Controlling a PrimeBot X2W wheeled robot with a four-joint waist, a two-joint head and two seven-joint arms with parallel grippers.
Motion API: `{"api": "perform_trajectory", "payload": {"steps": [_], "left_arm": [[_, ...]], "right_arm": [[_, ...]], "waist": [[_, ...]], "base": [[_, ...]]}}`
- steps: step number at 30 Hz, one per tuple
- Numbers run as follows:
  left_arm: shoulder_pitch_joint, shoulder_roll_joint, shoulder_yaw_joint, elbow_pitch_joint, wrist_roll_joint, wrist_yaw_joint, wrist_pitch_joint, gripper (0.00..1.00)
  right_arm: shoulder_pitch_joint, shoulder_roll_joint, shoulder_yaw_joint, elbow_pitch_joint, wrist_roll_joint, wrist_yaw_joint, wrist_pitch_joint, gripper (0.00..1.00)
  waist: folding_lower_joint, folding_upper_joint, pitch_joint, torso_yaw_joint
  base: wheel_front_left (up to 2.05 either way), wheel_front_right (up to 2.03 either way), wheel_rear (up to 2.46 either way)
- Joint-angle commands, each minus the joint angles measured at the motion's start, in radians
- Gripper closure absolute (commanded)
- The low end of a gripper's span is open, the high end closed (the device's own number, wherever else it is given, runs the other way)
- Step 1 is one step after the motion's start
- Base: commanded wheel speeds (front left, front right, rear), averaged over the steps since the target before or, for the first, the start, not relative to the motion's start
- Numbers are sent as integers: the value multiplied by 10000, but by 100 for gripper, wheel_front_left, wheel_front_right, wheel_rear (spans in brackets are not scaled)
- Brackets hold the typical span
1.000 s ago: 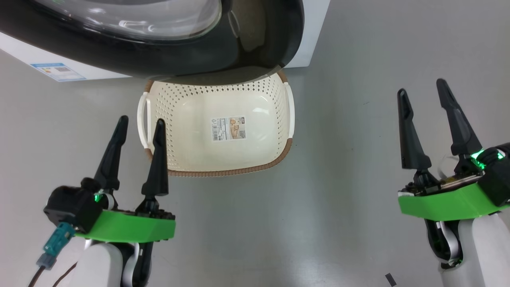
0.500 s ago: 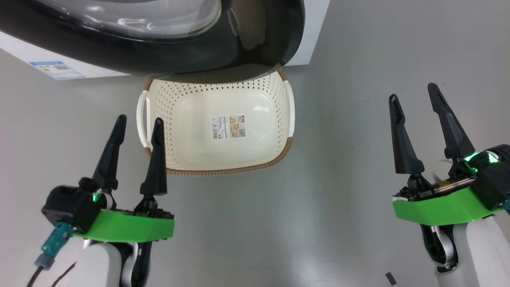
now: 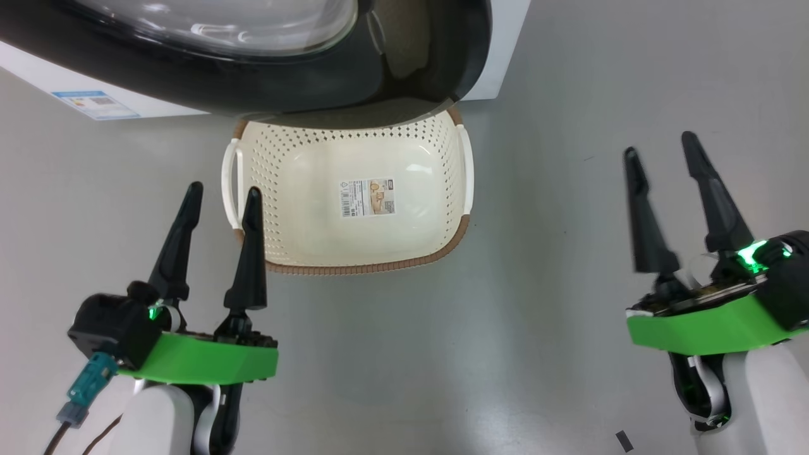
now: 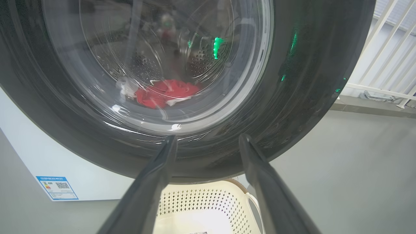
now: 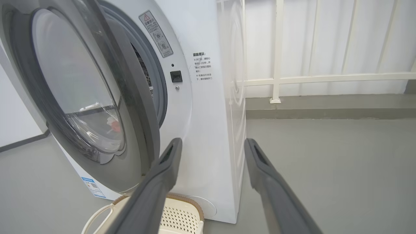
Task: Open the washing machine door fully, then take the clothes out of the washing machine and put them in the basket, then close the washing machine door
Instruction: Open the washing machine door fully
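Flanking basket (image 3: 354, 268): left tool (image 3: 224, 189), right tool (image 3: 659, 143), both splayed.

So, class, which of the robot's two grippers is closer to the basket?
The left gripper: in the head view its fingertips sit right at the basket's left edge, while the right gripper stands well clear of the basket's other side.

Floor (image 3: 556, 354): smooth matte grey, soft even light, faint glare patches. Small dark mark (image 3: 624, 440) at the lower right of the head view. Right wrist view: white railing (image 5: 325, 78) across the upper right, its post standing on a grey kerb (image 5: 325, 109). Pale white surface behind it, curtain or wall, can't tell. Far left: white wall (image 5: 13, 107) with dark skirting (image 5: 22, 142).
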Motion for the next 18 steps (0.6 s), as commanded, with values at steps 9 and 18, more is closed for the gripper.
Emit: {"api": "perform_trajectory", "payload": {"steps": [9, 18], "left_arm": [[13, 225, 277, -278, -36, 70, -120, 0], [-12, 225, 179, -242, -98, 79, -120, 0]], "right_arm": [[-966, 67, 425, 281, 3498, 63, -53, 100], [-2789, -37, 1775, 1525, 7297, 63, 39, 100]], "waist": [[0, -1, 59, 135], [0, -1, 51, 289]], "base": [[0, 0, 0], [0, 0, 0]]}}
